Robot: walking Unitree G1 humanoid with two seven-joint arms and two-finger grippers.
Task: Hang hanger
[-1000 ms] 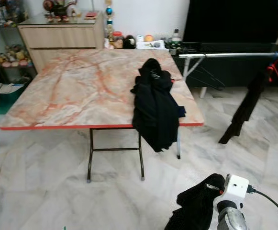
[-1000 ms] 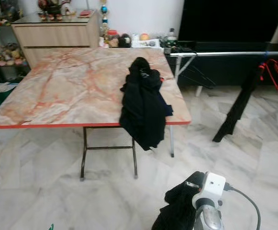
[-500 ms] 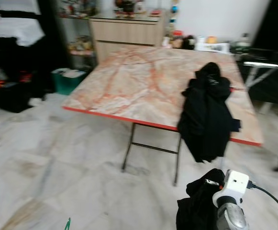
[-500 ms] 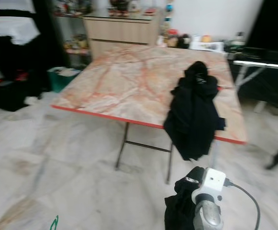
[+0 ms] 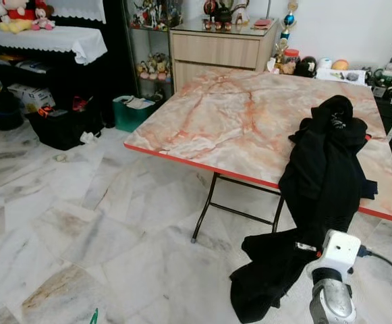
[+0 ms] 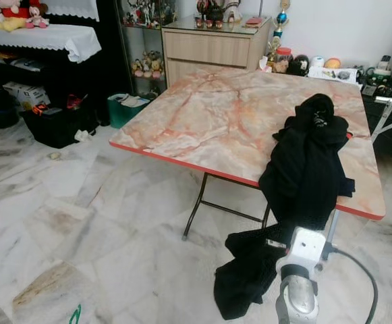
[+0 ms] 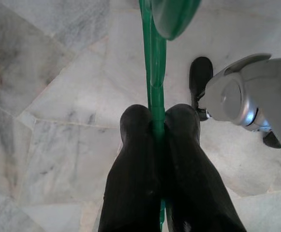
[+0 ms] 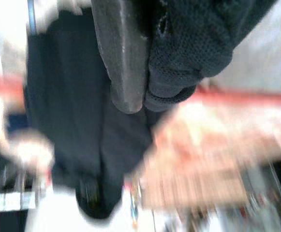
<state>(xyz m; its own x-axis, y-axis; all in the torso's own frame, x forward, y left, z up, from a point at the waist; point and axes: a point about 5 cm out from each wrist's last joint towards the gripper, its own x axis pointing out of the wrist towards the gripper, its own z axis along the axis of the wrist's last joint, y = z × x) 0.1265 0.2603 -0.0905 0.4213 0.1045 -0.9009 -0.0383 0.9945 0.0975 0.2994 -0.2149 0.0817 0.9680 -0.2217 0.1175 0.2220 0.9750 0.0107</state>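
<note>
Green hanger gripped on the left, black garment carried on the right, desk ahead.

The left gripper (image 7: pixel 157 125) is seen closed, its fingers (image 7: pixel 135 145) pinched on the green hanger (image 7: pixel 155 63), whose thin bar runs straight out between them along their own line, over the marble floor (image 5: pixel 81 223). A tip of that hanger is glimpsed low in the head view. Further right stands the marble-patterned desk (image 5: pixel 236 121), with a black jacket (image 5: pixel 327 162) draped over its near right edge. At the right, the right gripper (image 8: pixel 145 72) is clamped on a black garment (image 5: pixel 270 270) hanging from it. The rail is partly seen at the far right edge, so the right arm can be judged nearer. No writing can be read.
</note>
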